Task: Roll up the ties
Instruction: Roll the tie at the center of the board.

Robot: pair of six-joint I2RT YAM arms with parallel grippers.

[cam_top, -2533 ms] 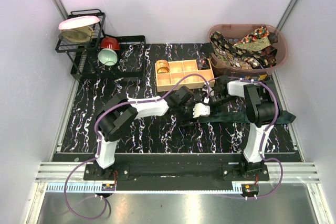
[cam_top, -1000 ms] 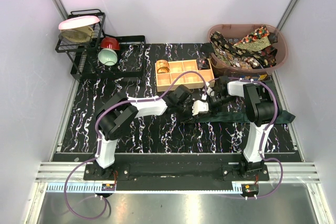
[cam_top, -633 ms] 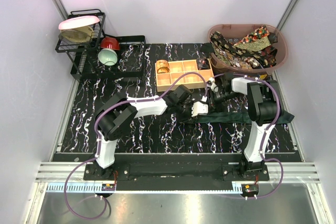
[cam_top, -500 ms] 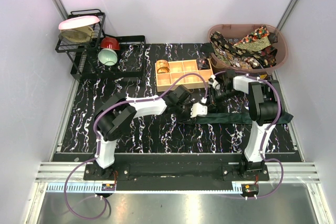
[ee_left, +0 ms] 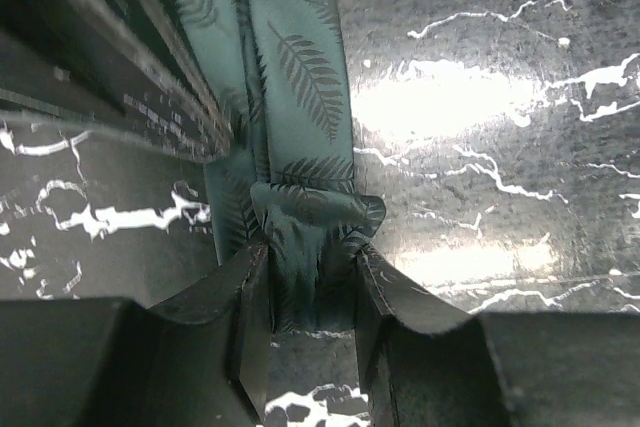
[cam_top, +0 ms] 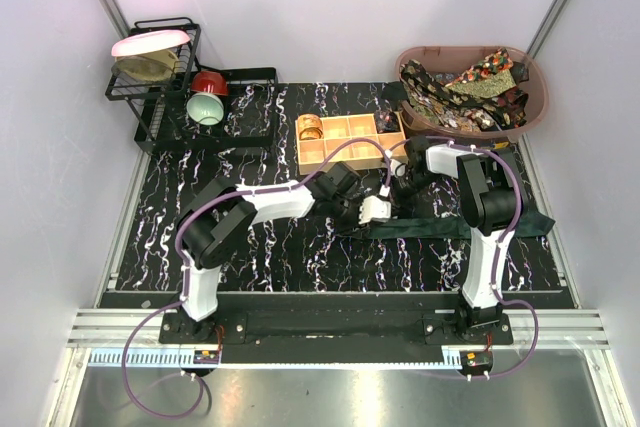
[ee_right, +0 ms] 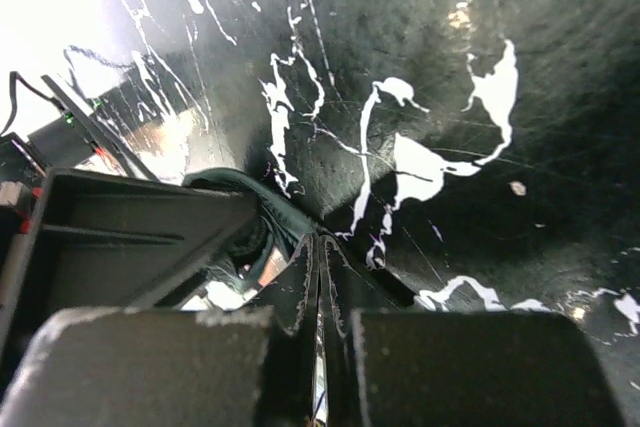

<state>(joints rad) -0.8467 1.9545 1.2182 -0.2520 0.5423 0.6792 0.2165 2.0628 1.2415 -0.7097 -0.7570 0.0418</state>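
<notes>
- Left claw pinches the bunched end of the dark green leaf-patterned fabric tie.
- The tie stretches toward 3 o'clock across the black marbled tabletop.
- Right claw is pressed together.

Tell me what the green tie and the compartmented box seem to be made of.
Green tie: woven fabric, perhaps silk or polyester; soft sheen, leaf pattern, bunched folds in the left tool.
Compartmented box: likely light wood, matte tan, thin straight dividers; grain too small to confirm.
</notes>
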